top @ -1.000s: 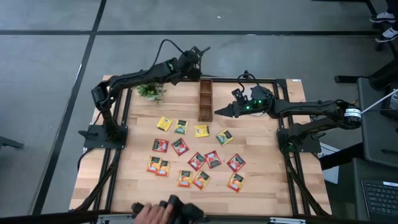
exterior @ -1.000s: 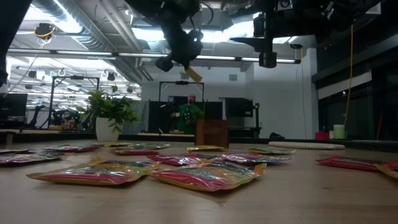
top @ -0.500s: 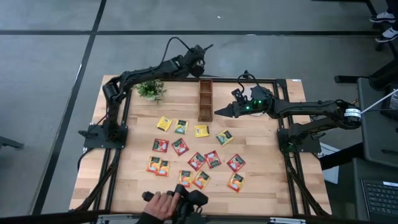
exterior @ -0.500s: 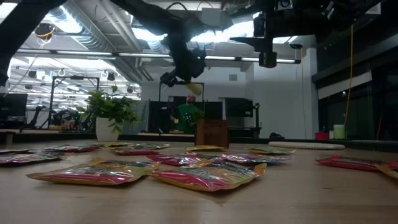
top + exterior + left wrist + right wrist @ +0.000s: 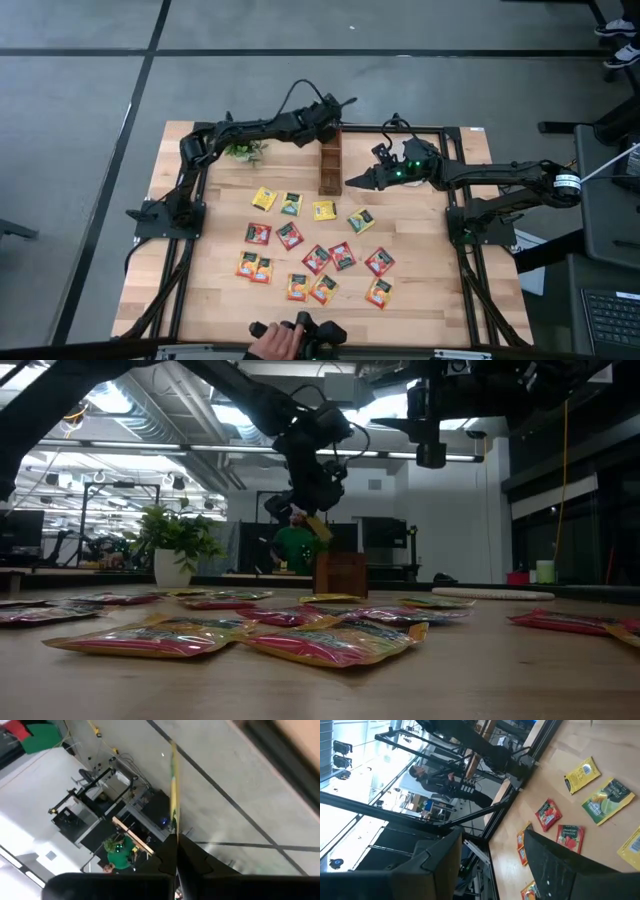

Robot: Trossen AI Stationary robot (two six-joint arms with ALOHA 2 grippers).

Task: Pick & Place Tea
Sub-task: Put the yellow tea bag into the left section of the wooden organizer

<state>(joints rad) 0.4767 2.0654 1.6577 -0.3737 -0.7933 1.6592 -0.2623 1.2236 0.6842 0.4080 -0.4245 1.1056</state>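
A yellow tea sachet [image 5: 319, 527] hangs in the air just above the brown wooden box [image 5: 330, 165] at the far middle of the table, with my left gripper [image 5: 333, 112] shut on it. In the left wrist view the sachet [image 5: 173, 780] shows edge-on. Several more tea sachets [image 5: 315, 255], in yellow, green, red and orange, lie flat on the table. My right gripper [image 5: 350, 182] hovers open, right of the box, with nothing between its fingers [image 5: 555, 865]. My left gripper pinches one edge of the yellow sachet [image 5: 174, 831] between its two shut fingers [image 5: 190, 857]. The fingers slant down from the table's left. The rest of the sachet sticks out past the fingertips, tilted and clear of the box.
A small potted plant [image 5: 240, 148] stands at the far left, close under the left arm. A person's hand [image 5: 280, 342] with a dark device is at the near edge. The table's black frame rails [image 5: 455, 250] run along both sides.
My left gripper has sunk and gone toward the table's right, from above the far edge to just over the wooden box. It has kept shut on the yellow sachet. The person's hand at the near edge has shifted to the right.
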